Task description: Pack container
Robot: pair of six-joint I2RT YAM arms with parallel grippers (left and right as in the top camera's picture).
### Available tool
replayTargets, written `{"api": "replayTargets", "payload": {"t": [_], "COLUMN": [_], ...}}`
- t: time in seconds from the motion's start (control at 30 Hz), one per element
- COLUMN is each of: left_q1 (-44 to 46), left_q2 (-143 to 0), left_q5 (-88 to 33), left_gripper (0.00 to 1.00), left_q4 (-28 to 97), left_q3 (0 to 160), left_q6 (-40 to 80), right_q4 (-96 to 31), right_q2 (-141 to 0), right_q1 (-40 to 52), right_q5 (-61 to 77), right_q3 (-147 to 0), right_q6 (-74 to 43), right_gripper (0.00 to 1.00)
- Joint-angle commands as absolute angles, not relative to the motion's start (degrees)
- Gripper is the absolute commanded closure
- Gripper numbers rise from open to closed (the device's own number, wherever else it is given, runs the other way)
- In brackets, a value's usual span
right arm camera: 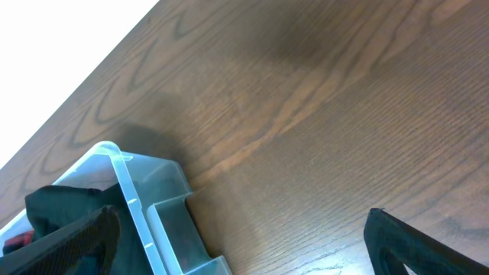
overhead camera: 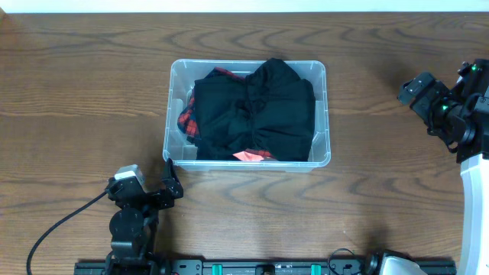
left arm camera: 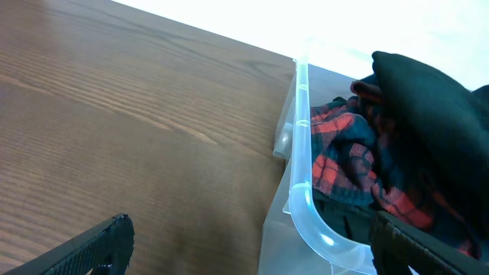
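The clear container (overhead camera: 171,114) stands at the table's middle, filled with a black garment (overhead camera: 260,107) over red plaid cloth (overhead camera: 187,118). My left gripper (overhead camera: 173,183) is open and empty just in front of the container's front left corner. In the left wrist view its fingers (left arm camera: 250,229) straddle the corner of the rim (left arm camera: 302,153), with plaid cloth (left arm camera: 336,153) and the black garment (left arm camera: 435,107) inside. My right gripper (overhead camera: 416,90) is open and empty, well to the right of the container. Its view (right arm camera: 243,221) shows the container's corner (right arm camera: 130,198) at lower left.
A small orange-red patch (overhead camera: 246,155) shows at the container's front wall. A black cable (overhead camera: 61,225) runs from the left arm's wrist to the front left. A mounting rail (overhead camera: 229,267) lines the front edge. The right arm's white link (overhead camera: 474,198) stands at the right edge.
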State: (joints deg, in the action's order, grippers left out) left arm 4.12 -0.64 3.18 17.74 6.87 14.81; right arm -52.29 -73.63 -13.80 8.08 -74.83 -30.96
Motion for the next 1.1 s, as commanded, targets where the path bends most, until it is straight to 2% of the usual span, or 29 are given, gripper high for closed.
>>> {"api": "replayTargets", "payload": {"t": [0.0,0.27,0.43,0.53,0.7,1.07], "left_q1": [3.92,3.92,3.92,3.92,3.92,3.92], "left_q2": [-0.64,-0.64,-0.64,-0.64,-0.64,-0.64], "left_q5": [3.42,3.44,3.42,3.44,3.44,3.44], "left_gripper": [0.02,0.02,0.02,0.02,0.02,0.02], "left_q4": [17.85,17.85,17.85,17.85,17.85,17.85], "left_q3": [5.45,5.45,5.45,5.45,5.45,5.45], "left_q6": [14.72,14.72,14.72,14.72,14.72,14.72], "right_q4": [-52.29,-52.99,-52.51,-48.23,-42.13,-35.29], "right_q2": [-73.63,-68.99,-59.68,-53.32,-42.39,-23.83], "right_q1": [-14.28,-12.75,-6.66,-1.76,3.81,4.32], "right_q5": [7.90,7.79,-5.32,-11.46,-8.14,-5.50], "right_q3": [-74.94,-73.78,-70.15,-65.43,-55.33,-33.80], "right_q6": [-31.22,-31.18,-28.95,-20.67,-2.98,-1.26], "right_gripper": [0.01,0.01,0.01,0.01,0.01,0.01]}}
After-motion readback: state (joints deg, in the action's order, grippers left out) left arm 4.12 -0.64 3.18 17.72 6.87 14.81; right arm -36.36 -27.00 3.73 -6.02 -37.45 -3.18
